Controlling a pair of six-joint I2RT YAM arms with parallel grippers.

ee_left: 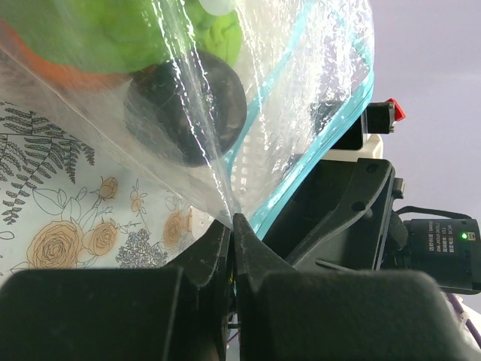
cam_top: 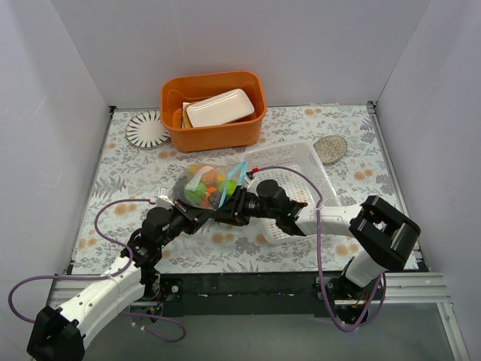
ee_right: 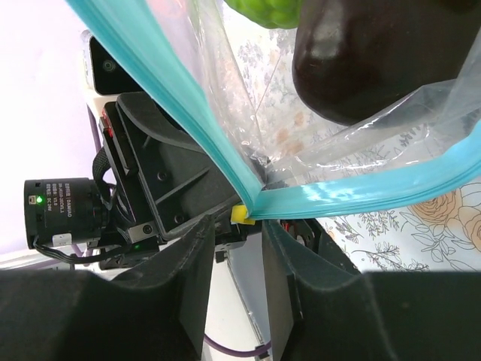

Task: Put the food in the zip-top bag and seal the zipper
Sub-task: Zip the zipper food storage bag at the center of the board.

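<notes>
Where the zip-top bag (cam_top: 180,192) sits: table (cam_top: 353,169) centre, food (cam_top: 210,180) inside, just beyond both claws.
Left gripper (ee_left: 233,222): clenched on the bag's corner film.
Right gripper (ee_right: 239,226): jaws apart, straddling the zipper (ee_right: 361,194) end.

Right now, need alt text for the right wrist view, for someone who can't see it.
The teal zipper forks into a V whose tip, with a small yellow tab, sits just above the gap between the right gripper's parted fingers. A dark plum and a lime show through the clear bag above.
</notes>
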